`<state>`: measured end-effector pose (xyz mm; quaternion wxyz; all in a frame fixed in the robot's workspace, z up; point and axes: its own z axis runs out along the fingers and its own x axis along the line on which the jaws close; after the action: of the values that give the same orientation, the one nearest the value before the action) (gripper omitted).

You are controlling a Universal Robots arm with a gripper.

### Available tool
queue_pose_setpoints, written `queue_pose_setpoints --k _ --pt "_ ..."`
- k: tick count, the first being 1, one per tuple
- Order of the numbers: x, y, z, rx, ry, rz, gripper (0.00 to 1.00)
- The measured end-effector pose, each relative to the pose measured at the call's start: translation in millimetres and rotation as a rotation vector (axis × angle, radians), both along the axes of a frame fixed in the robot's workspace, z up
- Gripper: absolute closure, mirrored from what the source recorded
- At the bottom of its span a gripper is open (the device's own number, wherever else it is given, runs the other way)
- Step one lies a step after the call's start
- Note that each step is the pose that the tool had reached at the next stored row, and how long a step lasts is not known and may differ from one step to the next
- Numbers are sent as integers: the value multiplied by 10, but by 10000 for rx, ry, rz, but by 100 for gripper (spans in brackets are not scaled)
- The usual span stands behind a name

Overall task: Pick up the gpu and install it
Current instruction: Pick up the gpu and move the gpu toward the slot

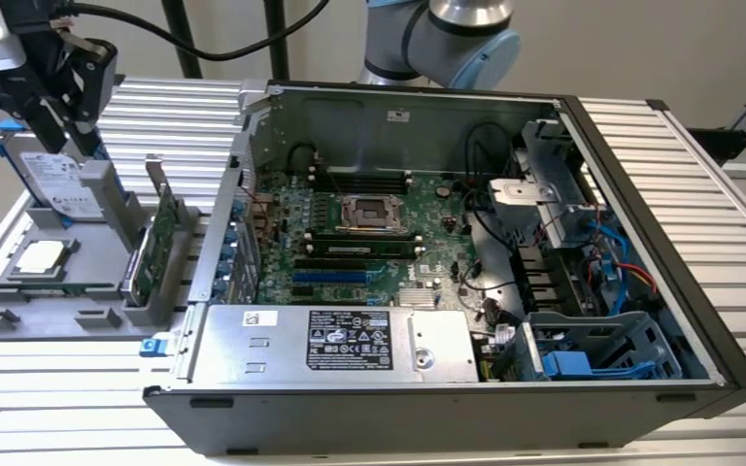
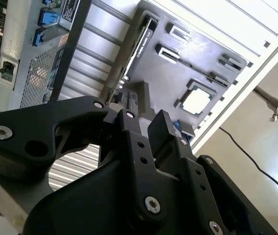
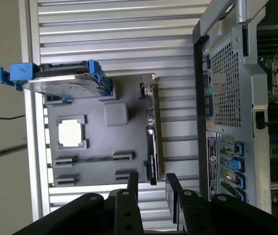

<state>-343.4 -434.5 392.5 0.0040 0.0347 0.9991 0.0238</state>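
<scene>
The gpu [image 1: 159, 243] stands on edge in a slot of the grey parts holder [image 1: 50, 316], at the exterior view's left of the open computer case. In both wrist views it shows edge-on as a thin dark card [image 3: 152, 142] [image 2: 138, 46] with a silver bracket at one end. My black gripper [image 1: 69, 131] hangs high above the holder, over the gpu, with the hard drive off to the side. Its fingers [image 3: 132, 188] are spread, the gripper [image 3: 152, 190] is open and nothing is between them.
A silver hard drive with blue rails [image 1: 69, 184] [image 3: 63, 81] stands in the holder, and a processor chip [image 1: 39, 257] [image 3: 71, 132] lies flat beside it. The open case [image 1: 632, 243] holds the motherboard [image 1: 347, 243], the power supply [image 1: 334, 340] and cables. All rest on a ribbed aluminium table [image 1: 62, 408].
</scene>
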Motion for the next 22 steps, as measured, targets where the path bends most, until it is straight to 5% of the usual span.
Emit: queue_pose_setpoints --k 22 --pt "-1 -1 -57 -1 1 0 0"
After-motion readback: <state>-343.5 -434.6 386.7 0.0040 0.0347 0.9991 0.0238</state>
